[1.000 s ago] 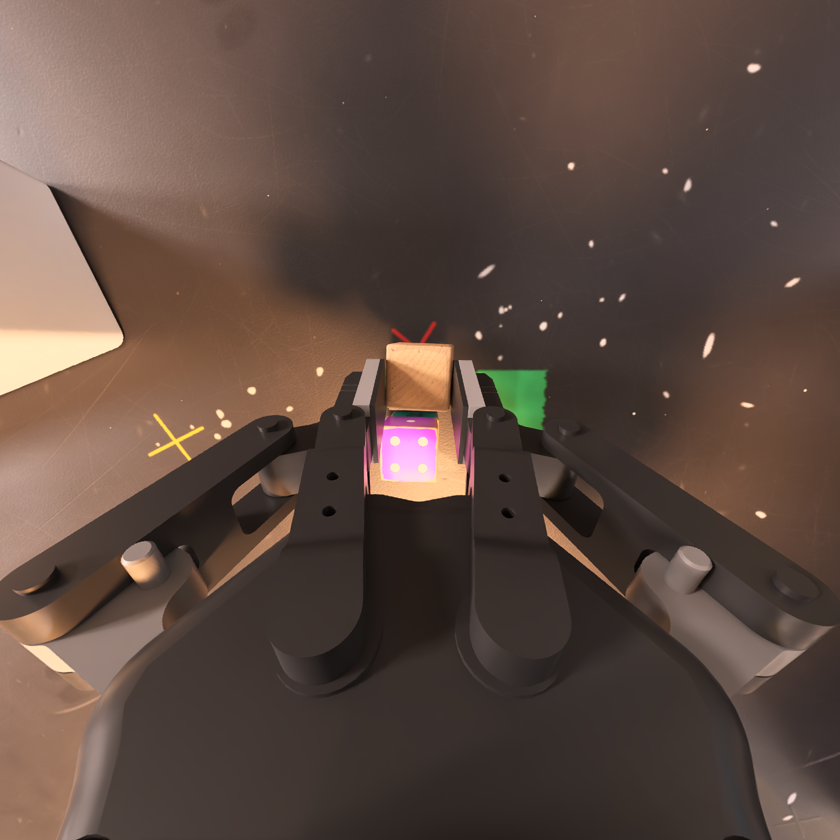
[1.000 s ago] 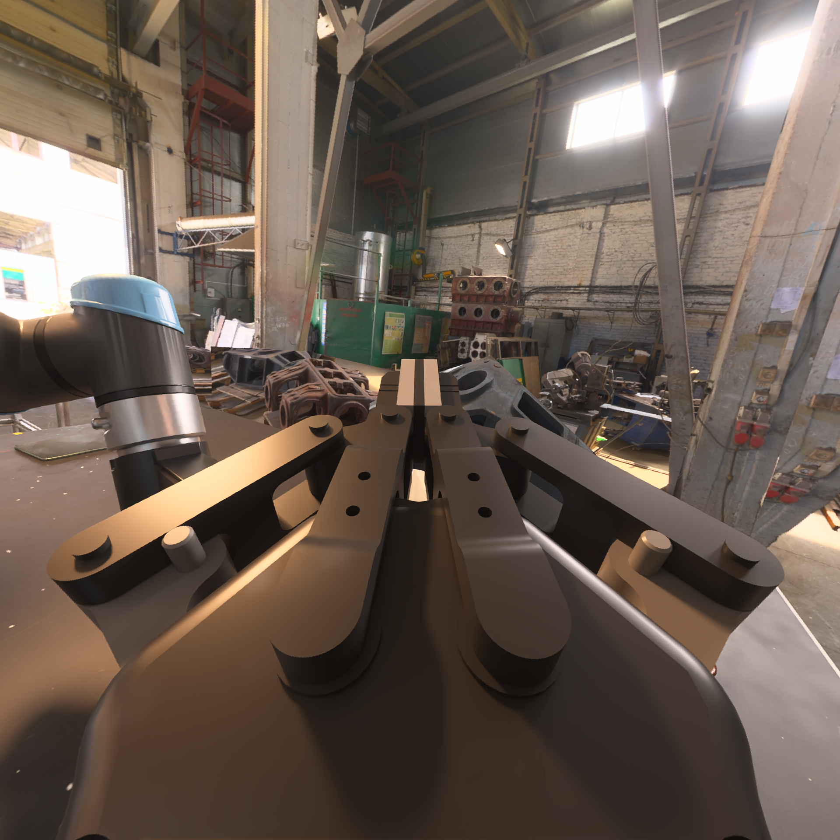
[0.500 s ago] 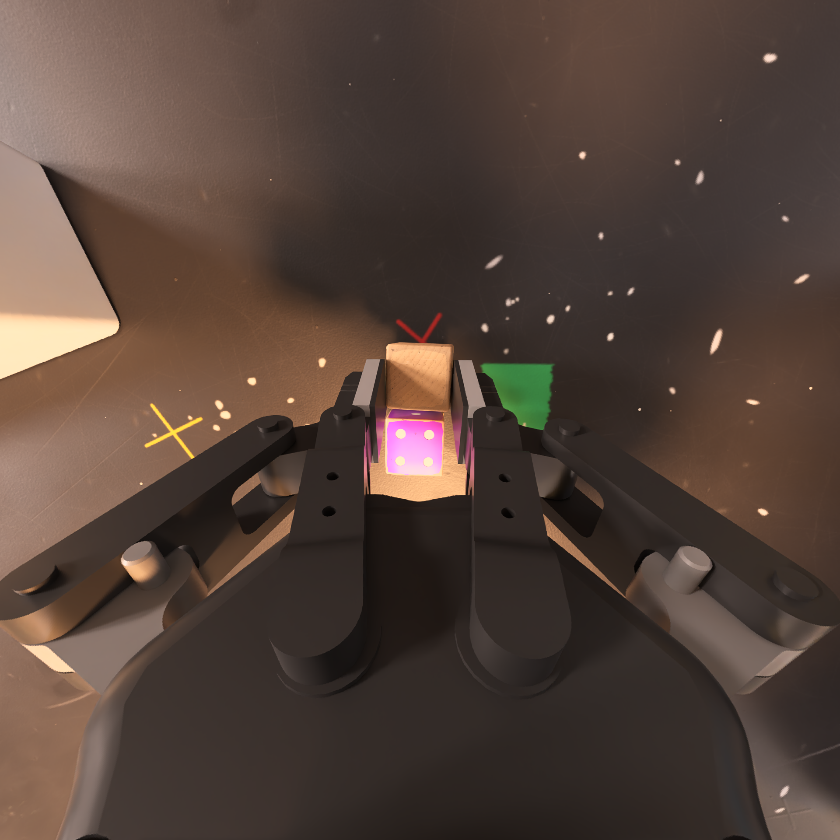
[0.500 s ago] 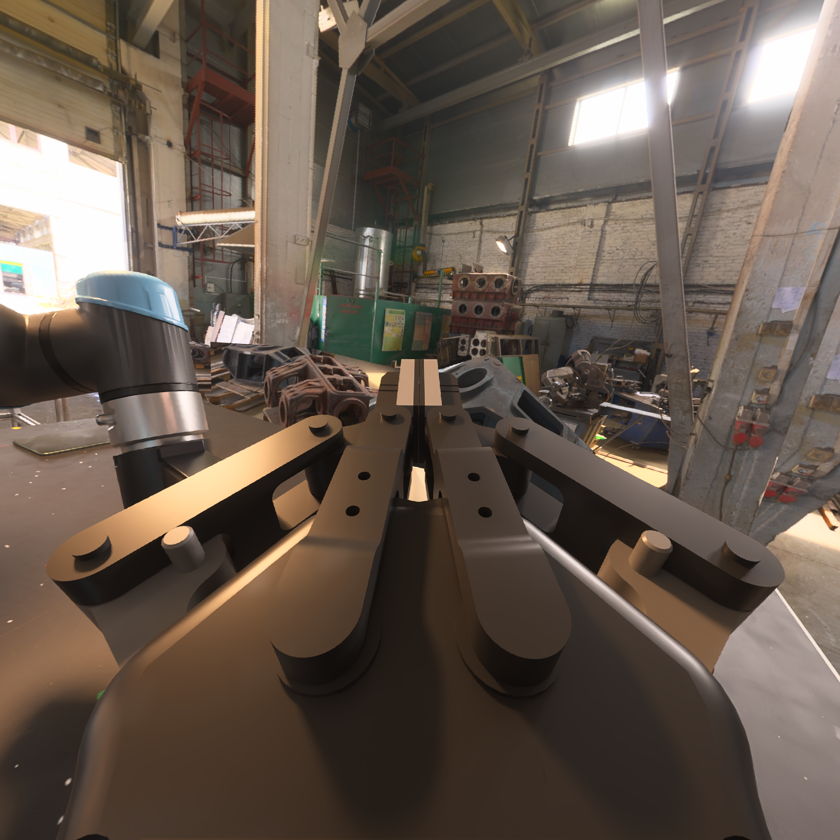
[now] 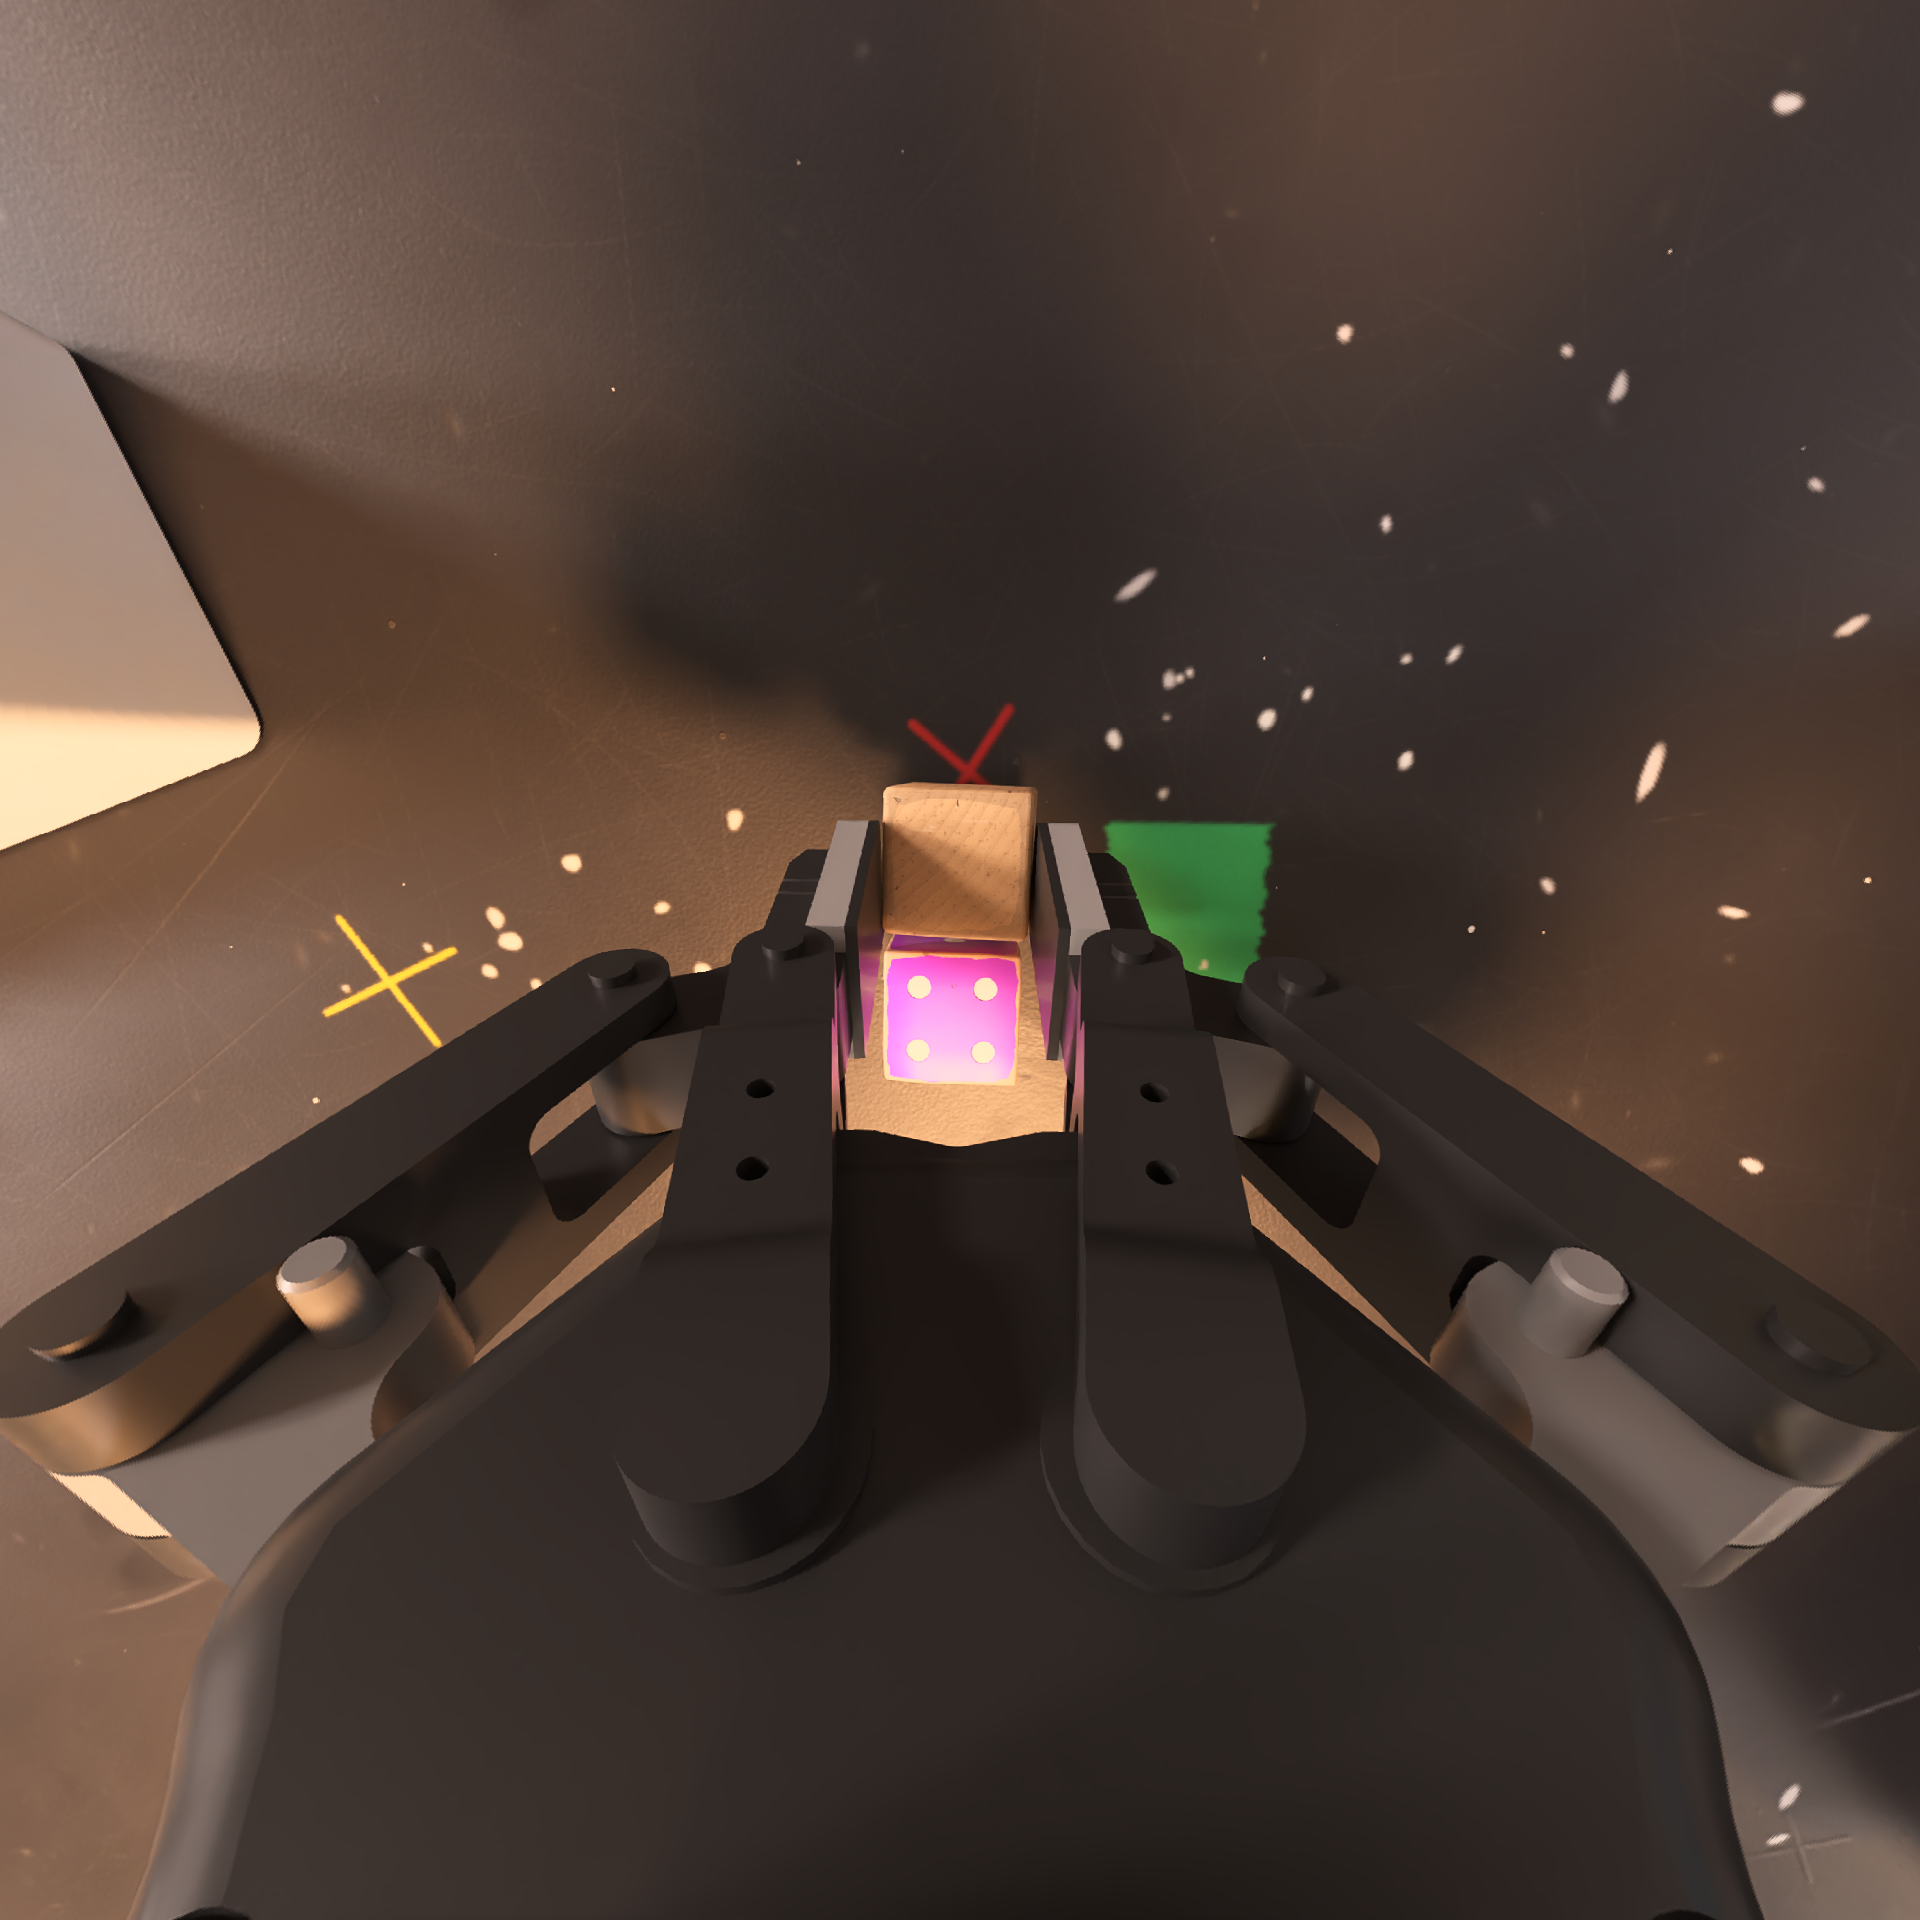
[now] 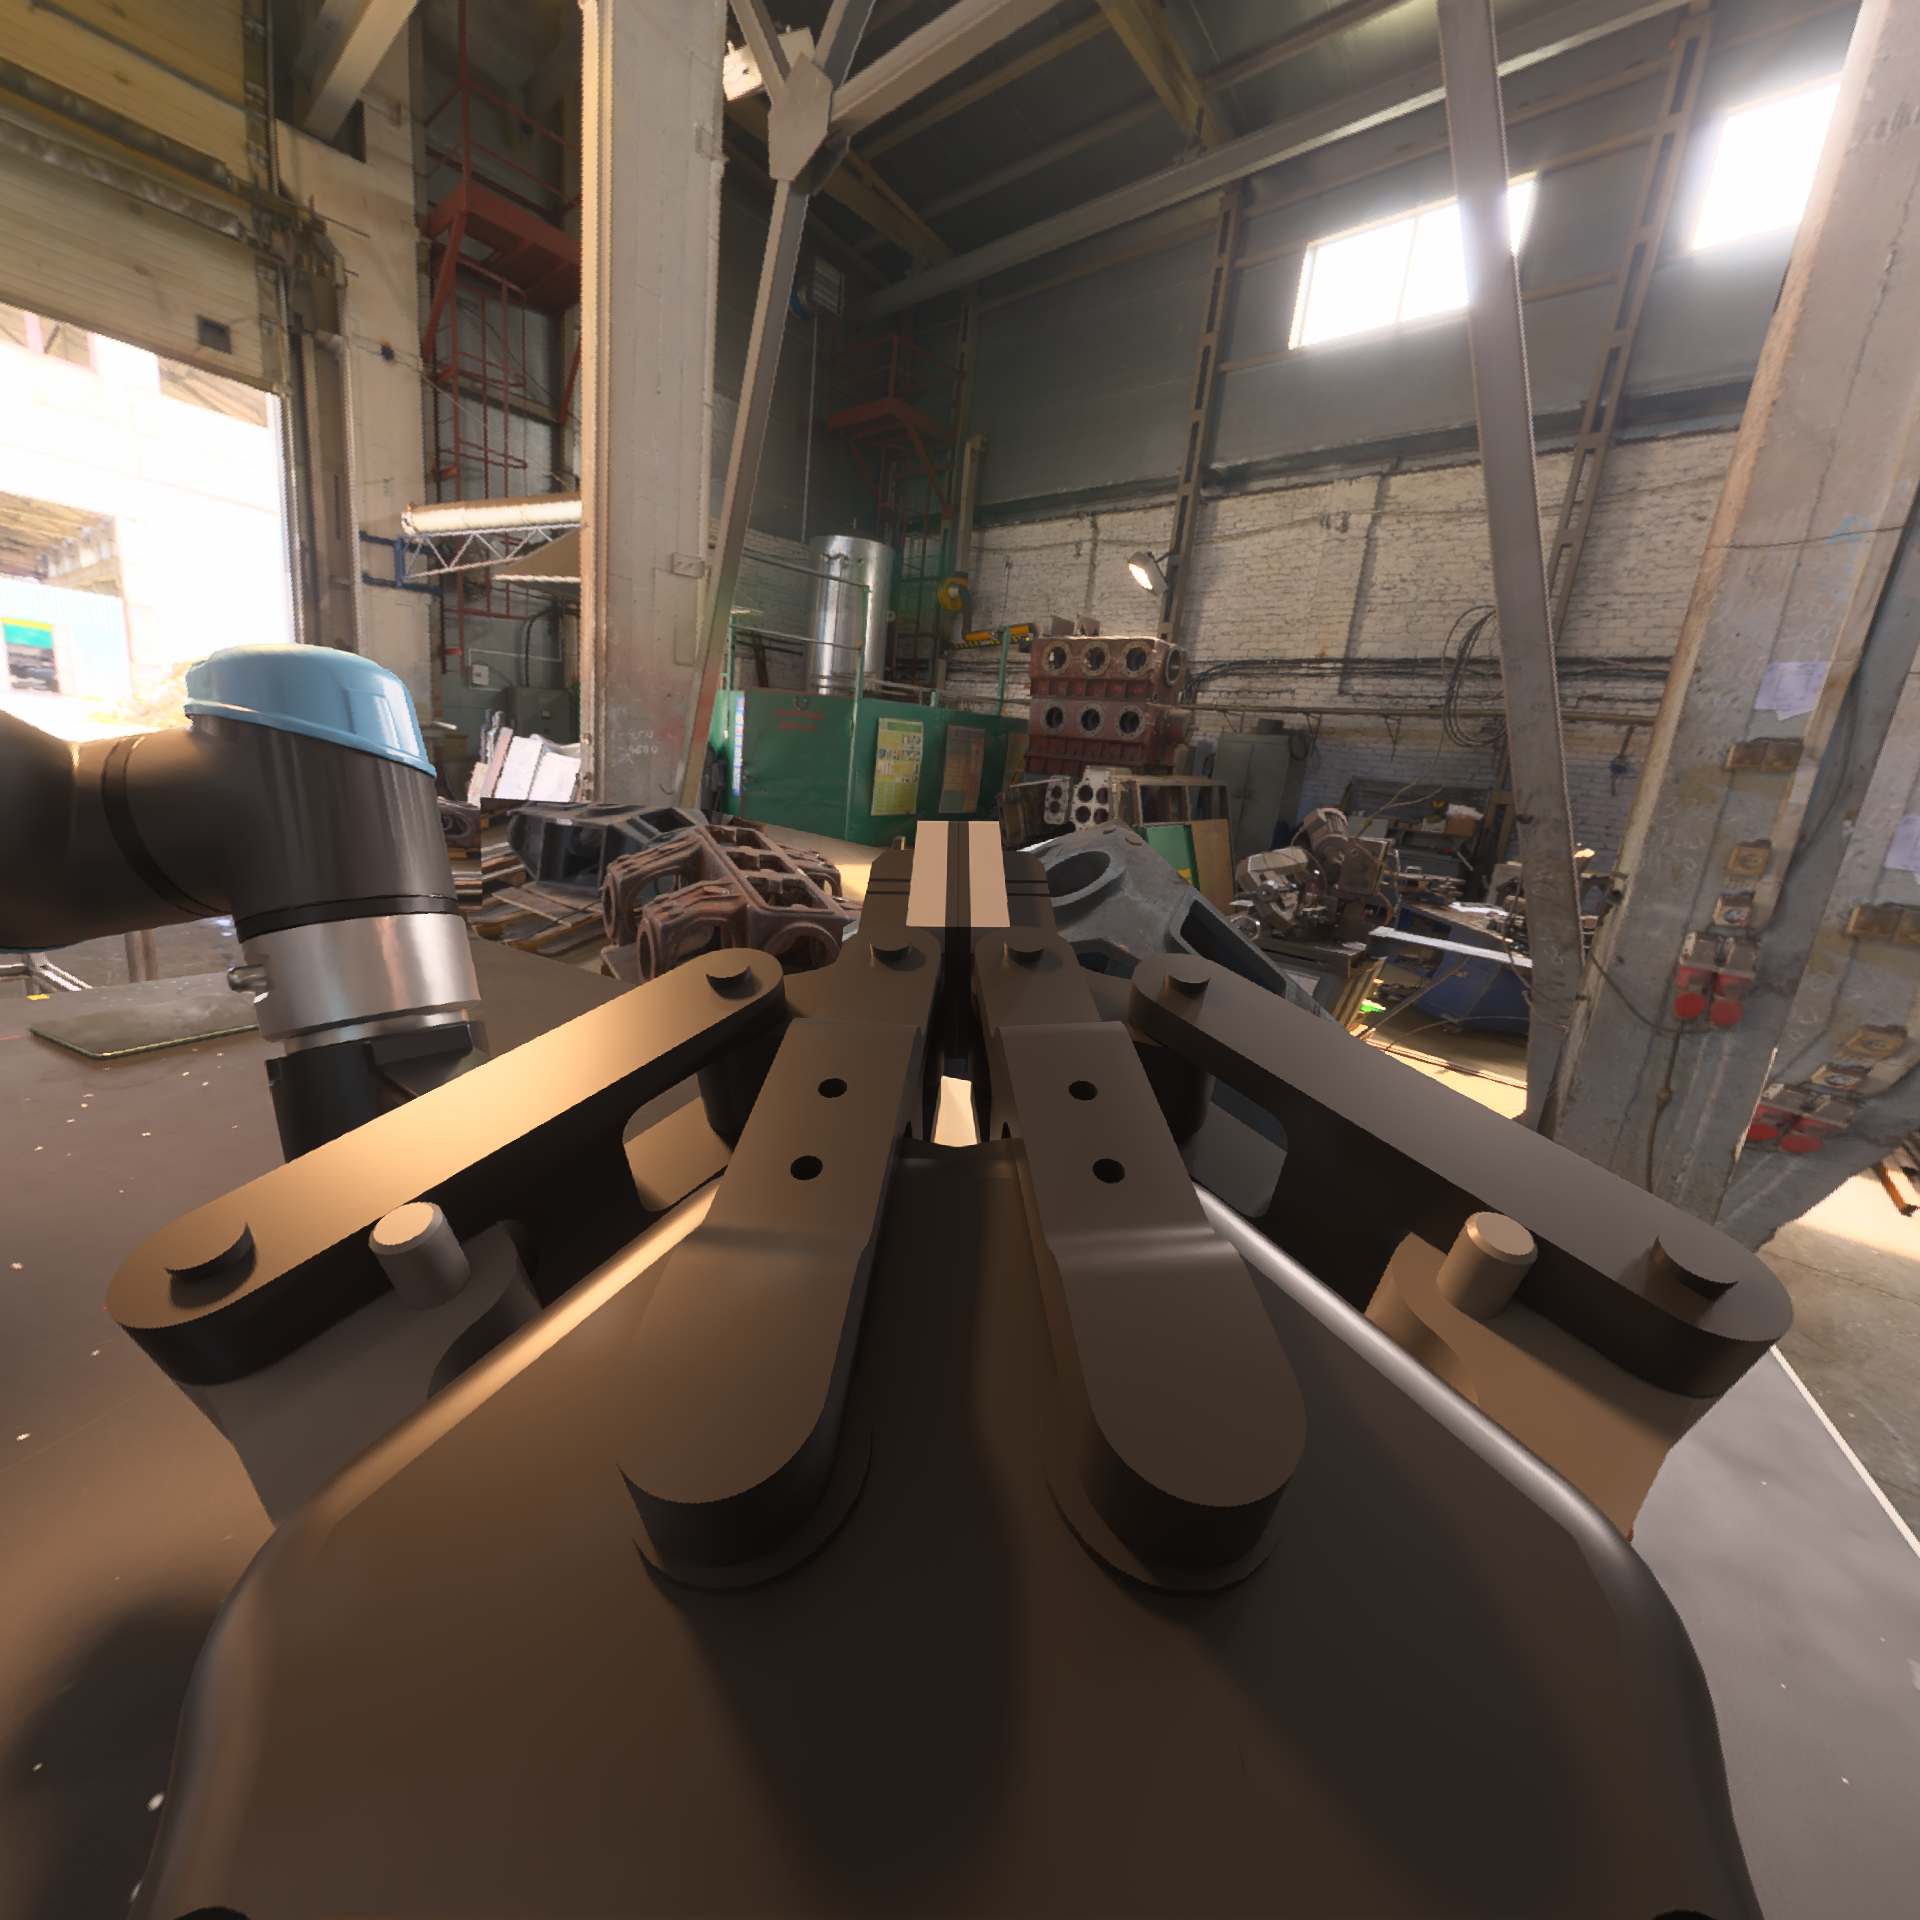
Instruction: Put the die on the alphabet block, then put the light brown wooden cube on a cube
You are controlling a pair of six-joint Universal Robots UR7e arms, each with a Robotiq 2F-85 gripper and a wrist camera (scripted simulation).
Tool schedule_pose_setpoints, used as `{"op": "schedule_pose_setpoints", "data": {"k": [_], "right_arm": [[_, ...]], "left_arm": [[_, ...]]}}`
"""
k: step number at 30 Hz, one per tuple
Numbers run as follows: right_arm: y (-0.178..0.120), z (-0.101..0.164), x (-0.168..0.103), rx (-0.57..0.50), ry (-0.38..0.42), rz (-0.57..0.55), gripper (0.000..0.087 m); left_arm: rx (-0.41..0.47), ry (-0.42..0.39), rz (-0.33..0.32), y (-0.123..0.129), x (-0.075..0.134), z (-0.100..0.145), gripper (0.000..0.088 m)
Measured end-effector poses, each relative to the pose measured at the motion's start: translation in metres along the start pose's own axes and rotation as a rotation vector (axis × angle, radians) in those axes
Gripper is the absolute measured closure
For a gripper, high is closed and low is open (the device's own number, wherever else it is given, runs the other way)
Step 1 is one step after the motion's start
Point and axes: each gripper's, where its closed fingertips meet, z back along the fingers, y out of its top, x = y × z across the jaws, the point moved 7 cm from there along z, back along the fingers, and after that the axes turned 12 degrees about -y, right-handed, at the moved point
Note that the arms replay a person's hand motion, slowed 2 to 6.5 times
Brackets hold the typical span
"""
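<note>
In the left wrist view my left gripper (image 5: 956, 883) is shut on the light brown wooden cube (image 5: 958, 862), held between its fingertips above the dark table (image 5: 1039, 312). Just below the cube in the picture, in the gap between the fingers, the magenta die (image 5: 951, 1018) shows a face with four pale dots. I cannot see the alphabet block; what the die rests on is hidden. In the right wrist view my right gripper (image 6: 957, 873) is shut and empty, pointing out over the table edge at the hall.
On the table are a green patch (image 5: 1195, 894) right of the fingertips, a red cross (image 5: 961, 743) beyond the cube and a yellow cross (image 5: 390, 982) at the left. A pale plate (image 5: 94, 644) lies far left. The left arm (image 6: 312, 810) stands left of my right gripper.
My left gripper has shifted with the cube: the die now sits squarely in the gap, the teal sliver above it is gone, more red cross shows. The right gripper stays still.
</note>
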Motion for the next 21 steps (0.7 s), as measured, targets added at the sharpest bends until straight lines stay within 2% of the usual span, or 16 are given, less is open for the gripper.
{"op": "schedule_pose_setpoints", "data": {"k": [21], "right_arm": [[0.0024,0.0034,0.0035,0.015,-0.007,-0.012,0.0871]], "left_arm": [[-0.012,-0.006,0.006,-0.0019,-0.0009,-0.0004,0.0618]]}}
